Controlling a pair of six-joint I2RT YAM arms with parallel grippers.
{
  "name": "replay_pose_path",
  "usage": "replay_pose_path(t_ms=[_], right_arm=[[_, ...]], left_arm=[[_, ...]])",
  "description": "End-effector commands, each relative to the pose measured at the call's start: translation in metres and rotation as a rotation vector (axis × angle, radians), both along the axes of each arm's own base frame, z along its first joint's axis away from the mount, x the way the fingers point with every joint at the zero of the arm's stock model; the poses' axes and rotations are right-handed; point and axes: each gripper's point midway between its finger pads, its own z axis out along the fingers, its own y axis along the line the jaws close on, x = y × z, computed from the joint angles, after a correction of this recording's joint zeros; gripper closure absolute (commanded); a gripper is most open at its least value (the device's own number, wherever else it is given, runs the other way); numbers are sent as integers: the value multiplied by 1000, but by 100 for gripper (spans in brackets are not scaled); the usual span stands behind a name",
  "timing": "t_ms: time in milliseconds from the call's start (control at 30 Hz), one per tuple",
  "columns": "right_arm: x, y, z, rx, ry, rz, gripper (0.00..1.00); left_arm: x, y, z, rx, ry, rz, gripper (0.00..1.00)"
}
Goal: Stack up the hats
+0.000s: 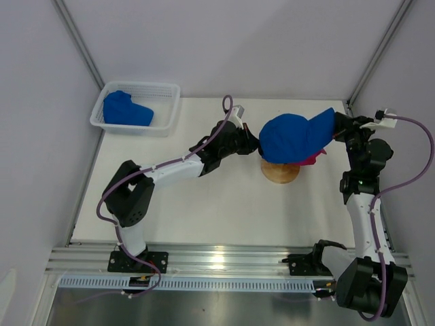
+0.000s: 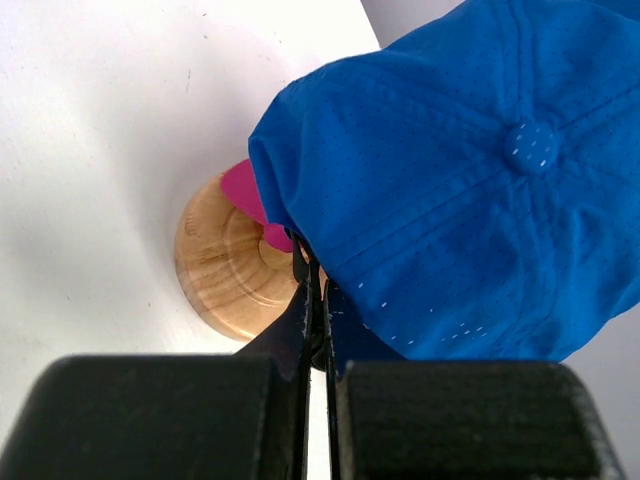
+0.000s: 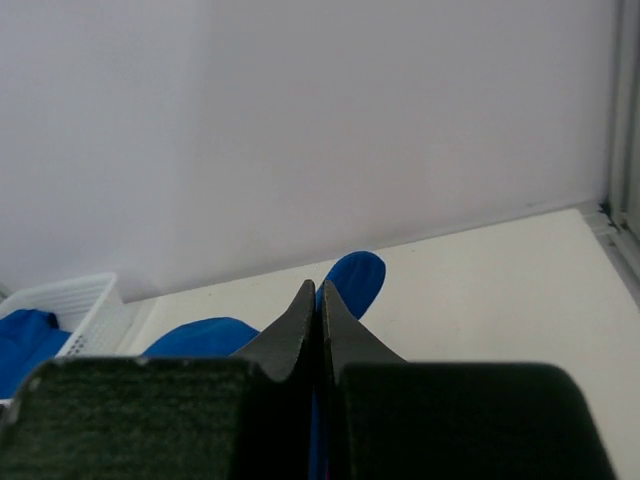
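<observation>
Holding the blue cap (image 1: pixel 293 138) up between both arms, over the wooden stand (image 1: pixel 280 172). The left gripper (image 2: pixel 312 290) is clenched on the crown's back edge and the right gripper (image 1: pixel 338 126) is pinched shut on the brim tip. The cap's long axis runs left-right across the table, brim toward the right arm, so it lies straight between the two sets of jaws. A pink cap (image 1: pixel 314 160) is already on the stand, showing just under the blue one. The left arm reaches diagonally across the table with its wrist aimed right. The right arm stands tall at the right edge, wrist turned inward. Next is likely letting go of the cap with both grippers; whether the crown is centred over the stand cannot be told. A second blue cap (image 1: pixel 126 110) sits in the white basket (image 1: pixel 171 109), far left.
</observation>
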Motion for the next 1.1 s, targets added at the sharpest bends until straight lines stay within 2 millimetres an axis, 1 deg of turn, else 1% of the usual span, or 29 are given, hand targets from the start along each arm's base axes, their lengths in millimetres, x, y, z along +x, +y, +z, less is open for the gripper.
replay_pose_path(t_ms=[0,33,67,100,167,200,233,267,367,400,467,500,567,600,667,733,800,900,933,1000,1033,1067], right_arm=[[2,-27,-21,-13,56,-157,100],[2,-31,-30,-11,73,-174,100],[3,-37,-39,-2,95,-209,100],[3,-41,-52,7,125,-223,100],[7,-52,-72,30,175,-250,100],[8,-54,-80,72,193,-251,100],[7,-63,-93,102,214,-267,100],[9,-67,-107,136,243,-262,100],[8,-80,-134,232,268,-282,100],[11,-84,-149,256,302,-289,100],[16,-91,-160,283,330,-289,100],[20,-93,-175,297,370,-285,100],[25,-93,-182,312,389,-258,100],[27,-93,-196,321,420,-256,100],[31,-92,-203,329,427,-238,100],[35,-90,-215,343,447,-221,100],[38,-84,-218,361,449,-187,100],[40,-79,-212,360,432,-146,100],[40,-77,-208,357,426,-133,100],[40,-74,-193,338,398,-118,100],[39,-73,-188,329,395,-111,98],[37,-71,-174,312,369,-104,93]], left_arm=[[6,-5,33,-39,-86,7,99],[7,-4,34,-38,-91,10,99],[6,-2,31,-27,-91,11,99],[5,0,36,-30,-101,18,99],[5,3,38,-28,-112,26,99],[4,5,40,-27,-117,26,99],[3,6,40,-22,-122,25,99],[5,8,41,-21,-127,31,99],[5,9,36,-3,-128,47,99],[4,8,34,3,-125,45,99],[2,6,27,20,-116,39,99],[1,5,24,24,-114,36,99],[0,3,17,38,-107,31,99],[-3,3,14,46,-102,25,99],[-5,3,9,60,-101,22,99],[-7,3,5,73,-104,19,99],[-9,3,-1,93,-98,17,99],[-12,6,-8,116,-91,14,99],[-13,7,-8,119,-92,11,99],[-17,12,-13,134,-88,5,99],[-21,16,-10,136,-97,4,99],[-22,20,-9,140,-100,10,95]])
